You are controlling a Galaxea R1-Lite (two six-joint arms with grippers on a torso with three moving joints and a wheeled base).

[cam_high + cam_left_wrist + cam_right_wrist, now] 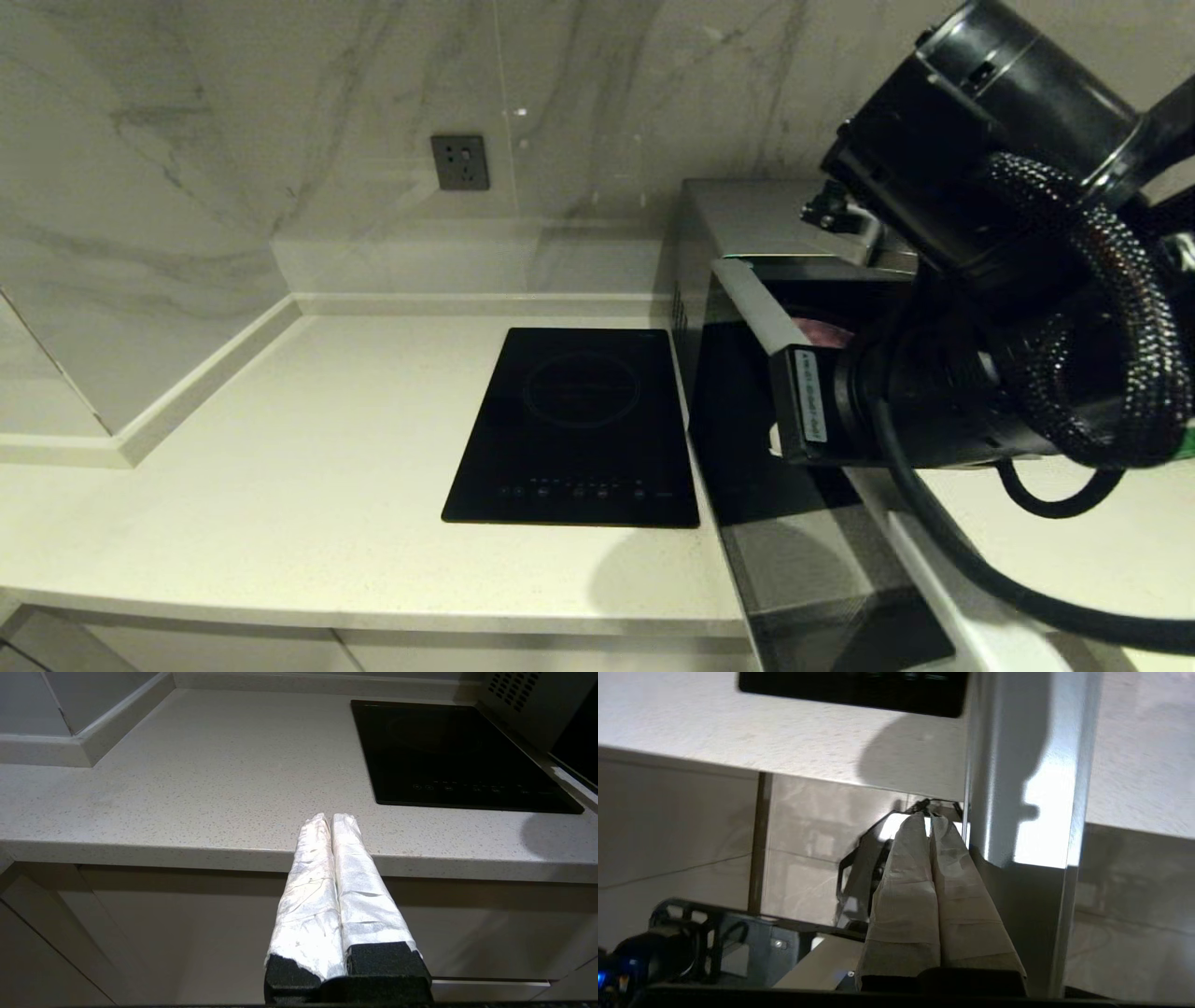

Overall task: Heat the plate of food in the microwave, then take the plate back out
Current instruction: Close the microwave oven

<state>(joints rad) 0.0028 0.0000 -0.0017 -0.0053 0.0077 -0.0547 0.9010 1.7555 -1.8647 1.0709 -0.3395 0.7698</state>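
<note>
The silver microwave (756,217) stands at the right of the counter with its dark glass door (747,439) swung open toward me. Inside the cavity a small reddish-pink patch of the plate (823,332) or its food shows; the rest is hidden behind my right arm. My right gripper (928,820) is shut and holds nothing. Its tips sit right by the door's glass (808,858), beside the silver handle strip (1017,774); contact cannot be told. My left gripper (331,819) is shut and empty, above the counter's height in front of its front edge, left of the hob.
A flat black induction hob (579,425) lies on the pale counter (308,467) just left of the microwave. A wall socket (459,162) sits on the marble backsplash. Cabinet fronts (140,933) run below the counter edge. My right arm's cable (971,569) loops beside the open door.
</note>
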